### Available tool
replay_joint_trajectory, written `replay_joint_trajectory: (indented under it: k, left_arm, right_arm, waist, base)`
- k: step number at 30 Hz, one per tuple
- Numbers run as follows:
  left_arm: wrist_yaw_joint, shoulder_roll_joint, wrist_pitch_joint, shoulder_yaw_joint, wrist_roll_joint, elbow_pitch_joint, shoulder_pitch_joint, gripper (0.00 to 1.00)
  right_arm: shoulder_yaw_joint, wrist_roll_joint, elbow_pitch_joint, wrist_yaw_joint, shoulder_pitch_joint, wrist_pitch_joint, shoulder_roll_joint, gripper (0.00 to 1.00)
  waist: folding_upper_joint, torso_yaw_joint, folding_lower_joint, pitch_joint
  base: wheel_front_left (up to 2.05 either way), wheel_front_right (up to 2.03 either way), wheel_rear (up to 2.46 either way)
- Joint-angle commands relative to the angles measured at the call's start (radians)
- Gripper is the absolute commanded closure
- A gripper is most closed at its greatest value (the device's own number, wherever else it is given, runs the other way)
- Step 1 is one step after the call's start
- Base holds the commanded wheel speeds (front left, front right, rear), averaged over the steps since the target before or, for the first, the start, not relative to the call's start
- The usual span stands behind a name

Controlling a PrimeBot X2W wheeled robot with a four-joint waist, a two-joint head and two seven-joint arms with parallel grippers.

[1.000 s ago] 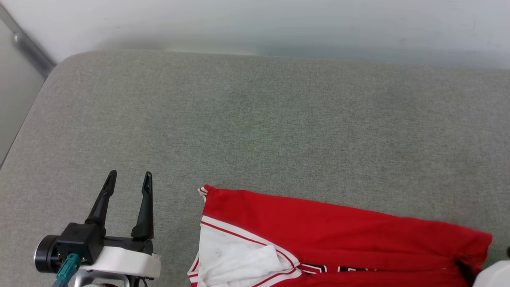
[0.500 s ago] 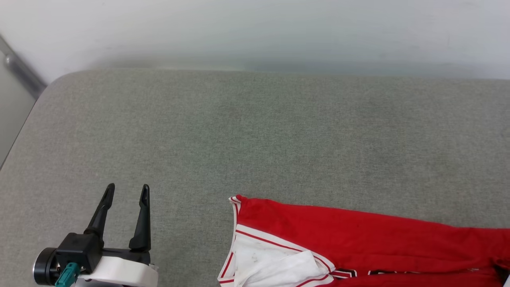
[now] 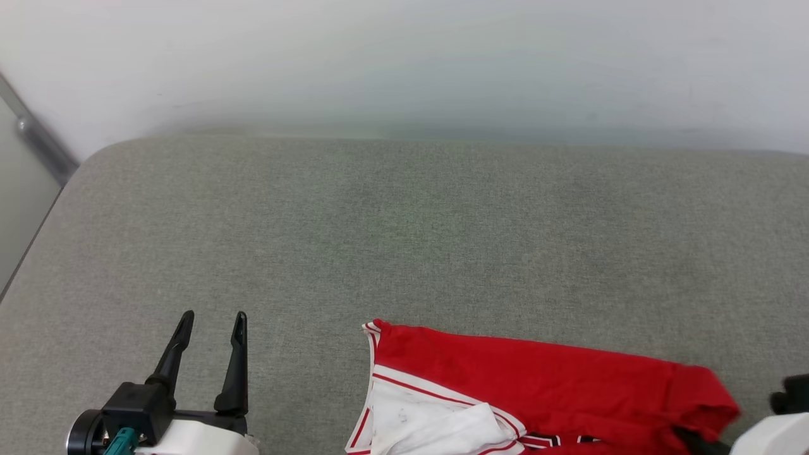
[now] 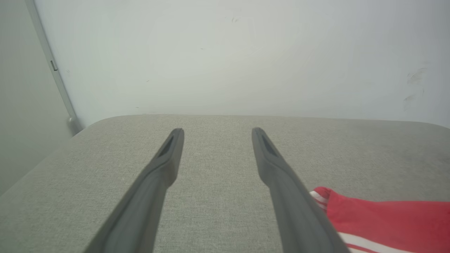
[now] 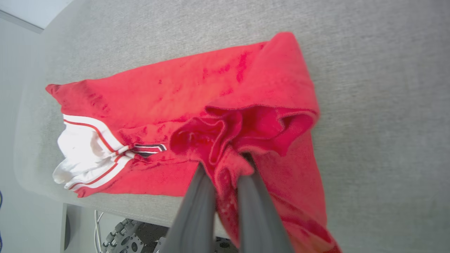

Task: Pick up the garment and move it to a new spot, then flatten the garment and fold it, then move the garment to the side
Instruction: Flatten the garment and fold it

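Note:
The garment (image 3: 543,385), a red jersey with white sleeves and striped trim, lies at the near edge of the grey padded table (image 3: 404,240). Seen from the right wrist, the garment (image 5: 211,91) is bunched up, with my right gripper (image 5: 226,167) shut on a pinched fold of its red cloth, which is lifted off the table. A white part of the right arm (image 3: 771,436) shows at the lower right of the head view. My left gripper (image 3: 212,319) stands open and empty left of the garment. In its own wrist view the left gripper (image 4: 216,131) points at the wall, the garment (image 4: 383,218) at lower right.
A pale wall (image 3: 404,63) runs behind the table's far edge. A grey metal rail (image 3: 35,136) slants down at the far left. The table's near edge (image 5: 116,211) drops off beside the garment, with wheeled hardware (image 5: 123,235) below it.
The head camera has tilted up, so the table sits lower in view. The garment's right end has bunched up and pulled left, toward the sleeve. The left gripper stays open.

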Motion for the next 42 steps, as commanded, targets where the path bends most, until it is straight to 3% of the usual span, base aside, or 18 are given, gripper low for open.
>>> replay_joint_trajectory:
  k: [1, 7, 16, 23, 32, 33, 34, 35, 42]
  left_arm:
    - [-0.004, -0.001, -0.004, -0.004, -0.006, 0.002, 0.013, 0.00]
    - [-0.004, 0.004, -0.004, -0.001, -0.008, 0.003, 0.015, 0.00]
    - [-0.005, 0.002, -0.004, -0.006, -0.010, 0.008, 0.008, 0.00]
    - [-0.006, 0.012, -0.004, 0.016, -0.015, 0.014, -0.014, 0.00]
    - [-0.006, 0.005, -0.004, 0.019, -0.013, 0.017, -0.022, 0.00]
    - [-0.006, 0.003, -0.004, 0.018, -0.013, 0.017, -0.023, 0.00]
    - [-0.006, 0.002, -0.004, 0.018, -0.012, 0.018, -0.023, 0.00]
    - [-0.006, 0.002, -0.004, 0.019, -0.012, 0.019, -0.023, 0.00]
    - [-0.007, -0.006, -0.004, 0.029, -0.014, 0.022, -0.019, 0.00]
  right_arm:
    - [0.029, 0.024, -0.028, 0.000, 0.014, 0.025, 0.017, 1.00]
    - [0.112, 0.186, -0.035, 0.000, -0.005, 0.046, 0.035, 1.00]
    - [0.296, 0.396, 0.027, 0.000, -0.069, -0.053, 0.034, 1.00]
    - [0.454, 0.468, 0.152, 0.000, -0.170, -0.159, 0.034, 1.00]
    - [0.603, 0.540, 0.409, 0.000, -0.316, -0.338, 0.033, 1.00]
    - [0.618, 0.550, 0.434, 0.000, -0.331, -0.357, 0.033, 0.94]
    - [0.634, 0.556, 0.456, 0.000, -0.348, -0.372, 0.034, 0.16]
    - [0.650, 0.572, 0.484, 0.000, -0.358, -0.380, 0.034, 0.00]
    - [0.770, 0.607, 0.529, 0.000, -0.430, -0.416, 0.033, 0.00]
  waist:
    - [0.0000, 0.005, 0.0000, -0.006]
    - [0.0000, 0.022, 0.0000, -0.014]
    - [0.0000, 0.058, 0.0000, 0.003]
    - [0.0000, 0.093, 0.0000, 0.012]
    - [0.0000, 0.139, 0.0000, 0.025]
    - [0.0000, 0.143, 0.0000, 0.026]
    - [0.0000, 0.146, 0.0000, 0.027]
    - [0.0000, 0.149, 0.0000, 0.028]
    - [0.0000, 0.142, 0.0000, 0.026]
  base:
    - [0.00, 0.00, 0.00]
    - [0.00, 0.00, 0.00]
    - [0.00, 0.00, 0.00]
    - [0.00, 0.00, 0.00]
    - [0.00, 0.00, 0.00]
    - [0.00, 0.00, 0.00]
    - [0.00, 0.00, 0.00]
    - [0.00, 0.00, 0.00]
    - [0.00, 0.00, 0.00]
